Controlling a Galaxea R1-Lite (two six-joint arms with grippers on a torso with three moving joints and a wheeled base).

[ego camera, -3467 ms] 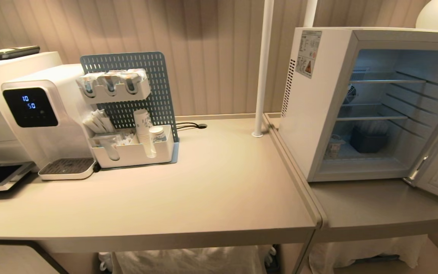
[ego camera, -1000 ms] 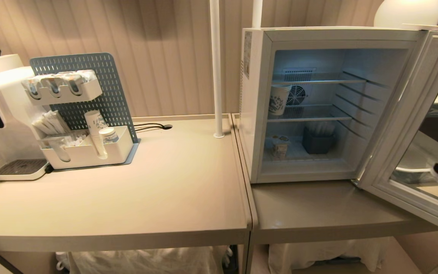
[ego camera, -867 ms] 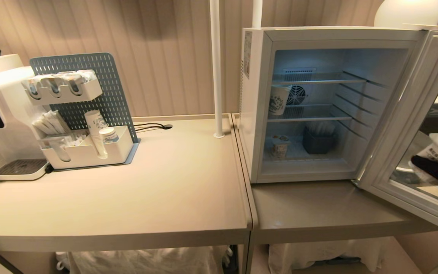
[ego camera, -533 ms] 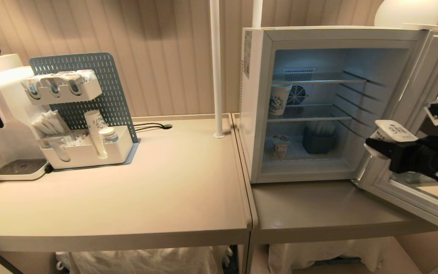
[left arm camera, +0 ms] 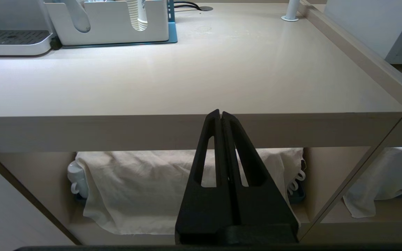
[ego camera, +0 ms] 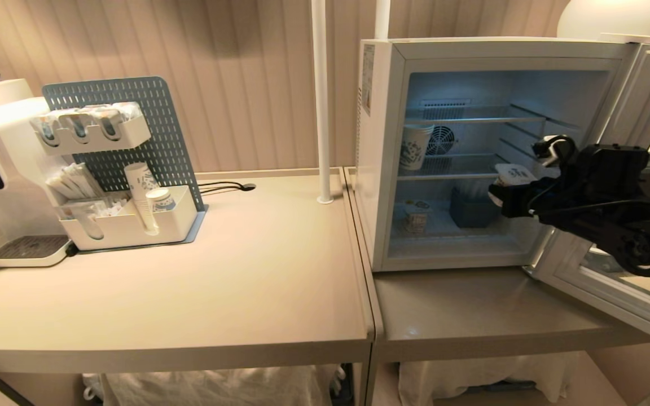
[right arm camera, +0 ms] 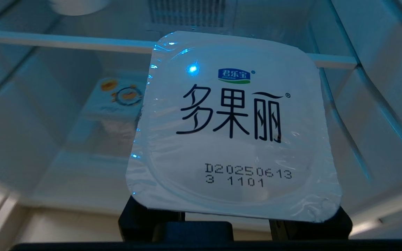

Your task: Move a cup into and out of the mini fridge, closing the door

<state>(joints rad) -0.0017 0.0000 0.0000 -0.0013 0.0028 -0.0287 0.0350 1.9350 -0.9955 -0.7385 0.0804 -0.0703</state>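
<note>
While your right gripper (ego camera: 504,197) reaches level into the open mini fridge (ego camera: 392,158), it holds the cup (right arm camera: 234,122) clamped between its black fingers. The cup is a small squat tub with a squarish, rounded-corner foil lid, glossy and slightly crinkled, printed with dark characters and a date code. From the wrist camera that lid covers the tub's body and nearly all of both fingers, so you cannot see where the pads press.

Just past the gripper tips runs a clear shelf with a thin white edge. Below and beyond the gripper, on the fridge floor, stands a second tub (ego camera: 416,216) with an orange-printed lid; it looks soft and blurred. Beside that tub sits a dark blue bin (ego camera: 470,210), its contents hard to make out. A patterned paper cup (ego camera: 414,148) stands on the shelf, beyond the gripper.

The door (ego camera: 635,220), a pale frame around dark glass, hangs open behind your right arm, cut off at the picture edge.

Your left gripper (left arm camera: 221,116) is pressed fully closed, empty, parked low before the smooth beige counter (left arm camera: 187,76) edge.
</note>
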